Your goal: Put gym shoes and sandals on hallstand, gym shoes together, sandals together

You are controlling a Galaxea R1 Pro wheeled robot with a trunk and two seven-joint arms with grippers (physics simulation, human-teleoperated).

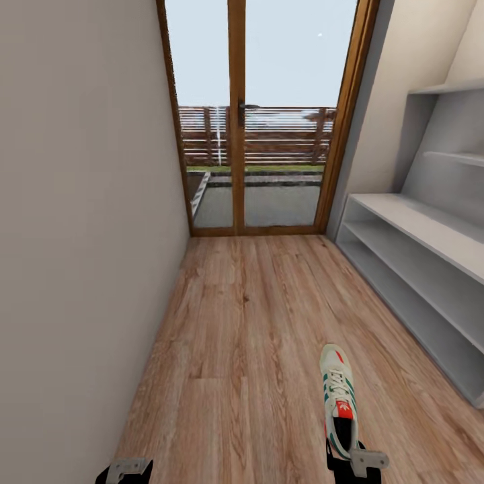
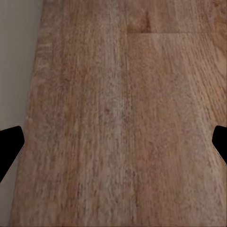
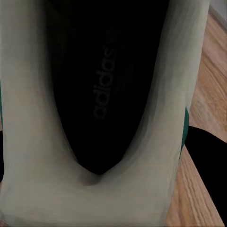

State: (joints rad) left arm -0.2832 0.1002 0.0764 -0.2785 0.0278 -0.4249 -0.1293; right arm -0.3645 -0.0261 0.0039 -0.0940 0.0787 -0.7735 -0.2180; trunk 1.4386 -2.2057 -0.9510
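Note:
One cream-white gym shoe (image 1: 336, 396) with green stripes and a red tongue patch points toward the far door, its heel at my right gripper (image 1: 353, 464), low on the right of the head view. The right wrist view looks into the shoe's black inside (image 3: 101, 94), with dark fingers (image 3: 208, 156) flanking the heel, so the gripper is shut on it. My left gripper (image 1: 124, 470) hangs open over the bare corridor floor (image 2: 118, 94), its fingertips (image 2: 9, 146) far apart. The white-grey hallstand (image 1: 417, 269) runs along the right wall. The sandals are out of view.
A wood-framed glass door (image 1: 235, 134) closes the corridor's far end, with grey paving and a fence outside. A plain wall (image 1: 81, 235) runs close along the left. Wood-plank floor (image 1: 235, 323) stretches between the wall and the rack.

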